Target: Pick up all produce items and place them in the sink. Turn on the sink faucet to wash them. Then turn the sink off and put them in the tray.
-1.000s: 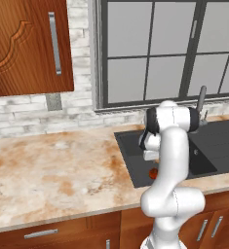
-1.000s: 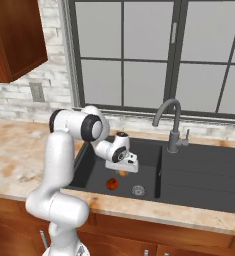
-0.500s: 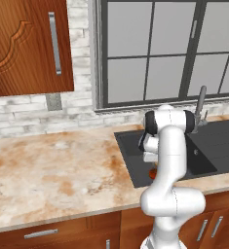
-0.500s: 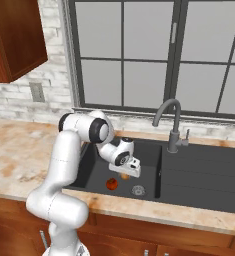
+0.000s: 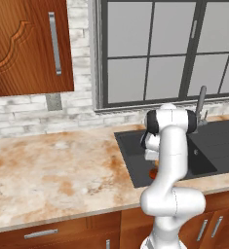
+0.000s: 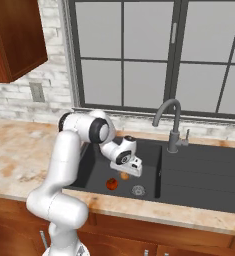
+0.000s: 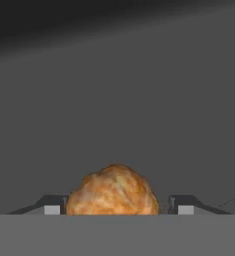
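While the orange-tan ball (image 7: 113,191) sits between the two fingertips (image 7: 52,205) in the hand view, narrow gaps can be seen on either side of it, so the jaws are judged to stand slightly wider than the ball and not to press on it. From the right base view this ball (image 6: 124,176) is seen low in the basin of the sink (image 6: 199,186), directly under the gripper (image 6: 132,169), with the red ball (image 6: 111,184) lying on the basin floor just to its left and nearer, and the drain (image 6: 138,189) just to its right and nearer. The orange-tan ball rests on the basin floor. The ball is roundish, so no long axis has to be matched. It lies straight ahead of the gripper along the fingers, so a withdrawal straight back along that line would be called for, to avoid nudging it. The faucet (image 6: 169,124) stands at the far rim, to the right of the gripper, with its small lever (image 6: 186,138) on its right side. Both produce items are thus judged to be in the sink.
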Tool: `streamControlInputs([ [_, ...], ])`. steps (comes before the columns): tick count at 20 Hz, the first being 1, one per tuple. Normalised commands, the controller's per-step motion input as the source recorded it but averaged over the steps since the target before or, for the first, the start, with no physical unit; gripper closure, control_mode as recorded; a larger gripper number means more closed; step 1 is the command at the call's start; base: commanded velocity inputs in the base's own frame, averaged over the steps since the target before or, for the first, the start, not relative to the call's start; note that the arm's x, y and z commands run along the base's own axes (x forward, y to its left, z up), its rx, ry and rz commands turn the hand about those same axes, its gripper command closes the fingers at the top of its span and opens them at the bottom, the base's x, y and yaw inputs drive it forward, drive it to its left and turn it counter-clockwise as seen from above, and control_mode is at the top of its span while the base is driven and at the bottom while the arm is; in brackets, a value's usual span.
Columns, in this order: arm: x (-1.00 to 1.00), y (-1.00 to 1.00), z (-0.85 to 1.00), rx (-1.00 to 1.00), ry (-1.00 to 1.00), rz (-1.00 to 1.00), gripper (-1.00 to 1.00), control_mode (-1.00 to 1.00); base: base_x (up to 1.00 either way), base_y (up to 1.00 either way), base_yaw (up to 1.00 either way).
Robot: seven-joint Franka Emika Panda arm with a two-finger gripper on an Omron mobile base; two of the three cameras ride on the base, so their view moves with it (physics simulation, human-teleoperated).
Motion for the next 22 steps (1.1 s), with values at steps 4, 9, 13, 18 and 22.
streamControlInputs([
  [4,-0.28,-0.03,0.50,0.00,-0.10,-0.01,-1.00,-1.00,0.00,0.00,0.00],
  [9,-0.35,0.00,0.56,-0.01,-0.14,-0.03,-1.00,-1.00,0.00,0.00,0.00],
  [13,-0.47,0.03,0.72,-0.02,-0.17,-0.05,-1.00,-1.00,0.00,0.00,0.00],
  [18,-0.39,0.31,0.79,-0.07,-0.17,-0.06,-1.00,-1.00,0.00,0.00,0.00],
  [22,-0.33,0.57,0.71,-0.14,-0.16,-0.04,-1.00,-1.00,0.00,0.00,0.00],
])
